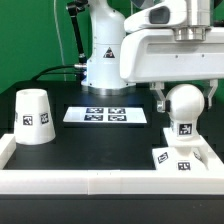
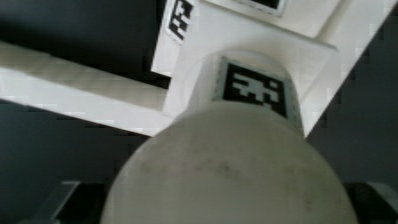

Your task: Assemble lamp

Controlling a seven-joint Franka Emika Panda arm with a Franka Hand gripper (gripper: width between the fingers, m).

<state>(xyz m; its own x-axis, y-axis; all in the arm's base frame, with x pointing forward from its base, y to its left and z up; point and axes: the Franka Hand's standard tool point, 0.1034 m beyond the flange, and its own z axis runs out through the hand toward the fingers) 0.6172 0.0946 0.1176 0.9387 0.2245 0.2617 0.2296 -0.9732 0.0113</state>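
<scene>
1. The pincer [image 1: 184,106] hangs at the exterior view's right with its jaws drawn in on the round head of the bulb [image 1: 183,98], one finger on each side; it looks clamped on it
2. The bulb stands upright, stem down and tag facing the exterior view, directly over the base [image 1: 202,158]. Whether the stem touches the base or hangs just above it, I cannot tell
3. The base lies flat in the worktop's [image 1: 100,145] corner, against the white rail [image 1: 100,186]
4. Risk: the head is round and smooth, so it may roll or tilt between the fingers; a stem that goes down tilted would likely jam at the socket instead of seating
5. Risk: a push that is off centre may skid the base along the rail, or lift one edge
6. Risk: opening before the stem is home may let the bulb topple
7. Well apart at the exterior view's left, the shade [image 1: 33,117] stands wide end down, with the marker board [image 1: 107,115] between; neither seems in harm's way
</scene>
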